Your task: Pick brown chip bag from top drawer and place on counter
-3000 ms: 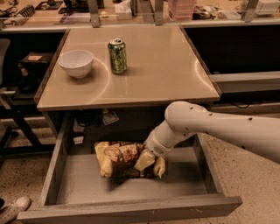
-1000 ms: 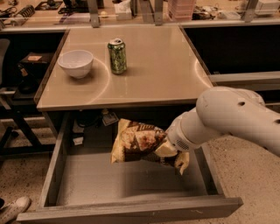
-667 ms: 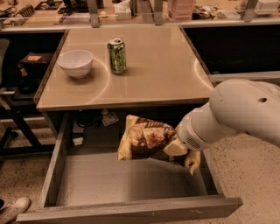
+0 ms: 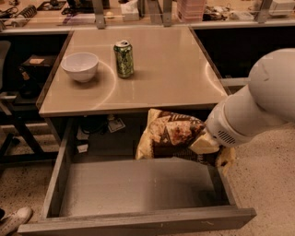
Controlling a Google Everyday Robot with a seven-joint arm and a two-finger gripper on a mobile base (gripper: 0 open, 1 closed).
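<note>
The brown chip bag (image 4: 168, 134) hangs in the air above the open top drawer (image 4: 138, 186), its top near the counter's front edge. My gripper (image 4: 206, 144) is shut on the bag's right end, at the end of my big white arm coming in from the right. The drawer's grey bottom is bare. The beige counter (image 4: 170, 69) lies just behind and above the bag.
A green can (image 4: 124, 58) and a white bowl (image 4: 80, 67) stand on the counter's back left. A cluttered long bench (image 4: 138, 11) runs along the back. A dark stand (image 4: 18, 92) is at the left, a shoe (image 4: 14, 220) on the floor.
My gripper has lifted the chip bag out of the drawer, up and to the right, to about the height of the counter's front edge.
</note>
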